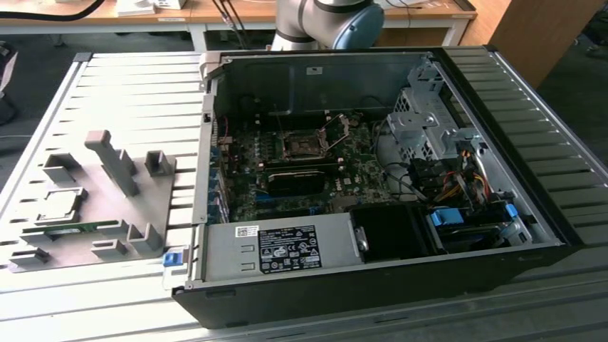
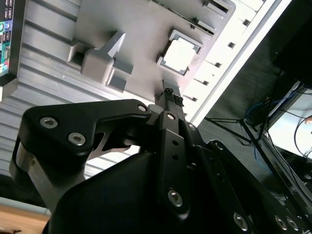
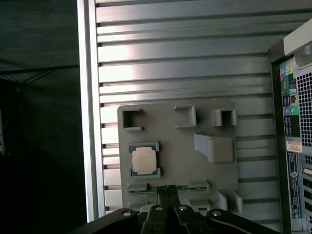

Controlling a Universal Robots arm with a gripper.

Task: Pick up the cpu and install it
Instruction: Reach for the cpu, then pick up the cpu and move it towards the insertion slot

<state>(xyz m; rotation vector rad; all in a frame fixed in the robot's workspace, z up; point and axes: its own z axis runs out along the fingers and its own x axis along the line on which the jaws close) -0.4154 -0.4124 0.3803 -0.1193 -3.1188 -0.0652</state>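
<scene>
cpu (image 1: 59, 206) lies flat in a framed nest on the grey fixture plate (image 1: 95, 214), close to the plate's edge toward the exterior view's left. The plate sits near the worktop's (image 1: 124, 92) edge on that side, beside the open computer case (image 1: 380, 285), whose socket (image 1: 302, 146) looks empty.

In the first wrist view the cpu (image 3: 145, 161) shows its silvery lid upward. The pincer (image 3: 168, 187) hangs over a neighbouring edge of the plate, apart from the cpu, its two fingers pressed together on nothing.

In the second wrist view the pincer (image 2: 170, 92) again reads as clenched and empty, its tips short of the cpu (image 2: 180, 52).

I judge the cpu to be light, stiff and thin, with a slick lid and a delicate underside. The sound hold is on two opposite side edges, where the nest's walls seem to leave gaps, keeping it level.
</scene>
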